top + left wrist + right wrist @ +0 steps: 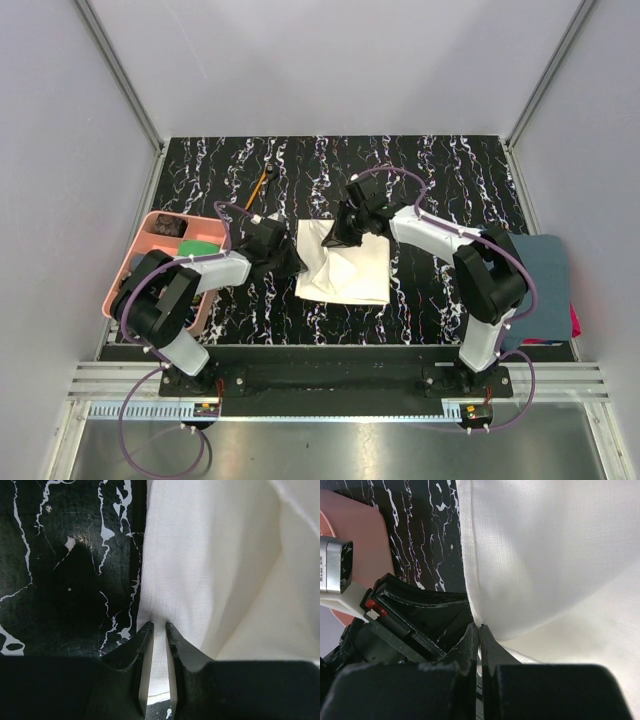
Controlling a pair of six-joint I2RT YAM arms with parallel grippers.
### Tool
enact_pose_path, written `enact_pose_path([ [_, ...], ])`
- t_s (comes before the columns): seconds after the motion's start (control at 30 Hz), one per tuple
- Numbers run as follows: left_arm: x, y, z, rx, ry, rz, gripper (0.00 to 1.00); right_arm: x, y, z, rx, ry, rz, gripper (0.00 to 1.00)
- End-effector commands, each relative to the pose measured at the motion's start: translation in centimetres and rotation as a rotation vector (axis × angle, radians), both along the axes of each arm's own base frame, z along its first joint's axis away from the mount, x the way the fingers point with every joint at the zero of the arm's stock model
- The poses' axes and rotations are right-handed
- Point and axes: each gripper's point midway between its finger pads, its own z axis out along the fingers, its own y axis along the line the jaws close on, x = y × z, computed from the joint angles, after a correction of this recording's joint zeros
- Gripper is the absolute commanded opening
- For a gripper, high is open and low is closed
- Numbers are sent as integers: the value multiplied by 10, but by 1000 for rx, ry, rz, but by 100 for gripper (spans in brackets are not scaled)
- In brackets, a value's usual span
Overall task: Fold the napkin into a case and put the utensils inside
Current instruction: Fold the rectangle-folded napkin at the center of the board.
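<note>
Left pincer: the left gripper (159,626) is almost closed. Only a thin slit is left between its black fingers, and that slit is filled by the edge of the cream off-white cloth napkin (210,555).
Right pincer: the right gripper (479,626) has its fingers pressed tip to tip and pinches a fold of the napkin, which hangs slack below the tips.
Napkin: it lies between the two pincers and spreads away from the right one. The side held by the pincers is rumpled and the rest lies flat.
Surface: a black tabletop with white marble veins (420,170) lies under both pincers.
Room: pale grey walls close in three sides.
Overhead and right wrist views: a pink compartment tray (135,255) sits just outside the left pincer. Overhead view only: a thin orange-handled stick (263,186) lies beyond the left pincer, well apart from the cloth. A dark blue-grey towel (540,280) sits far outside the right pincer, at the table edge.
Right wrist view only: the left arm's wrist is close beside the right fingers.
Spoon: I cannot make it out in any view.
</note>
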Motion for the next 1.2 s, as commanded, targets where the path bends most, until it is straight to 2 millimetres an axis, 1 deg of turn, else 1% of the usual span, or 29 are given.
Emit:
enact_pose_path([
  [0.0,-17,15,-23,62,59,12,22,11,23,21,67,-47,12,0],
  [0.13,-20,16,-25,62,65,14,22,17,26,22,73,-59,3,0],
  [0.17,-21,16,-25,62,67,13,22,16,28,19,75,-47,11,0],
  [0.47,-21,18,-25,65,65,18,21,15,44,12,100,-21,38,0],
  [0.8,-20,18,-25,67,64,20,21,14,55,17,115,-30,56,0],
  [0.83,-20,18,-25,67,64,20,21,14,55,13,109,-24,57,0],
  [1.0,-21,19,-26,67,65,19,21,16,58,8,105,-25,58,0],
  [1.17,-22,18,-25,63,66,18,21,20,60,-4,91,-12,61,0],
])
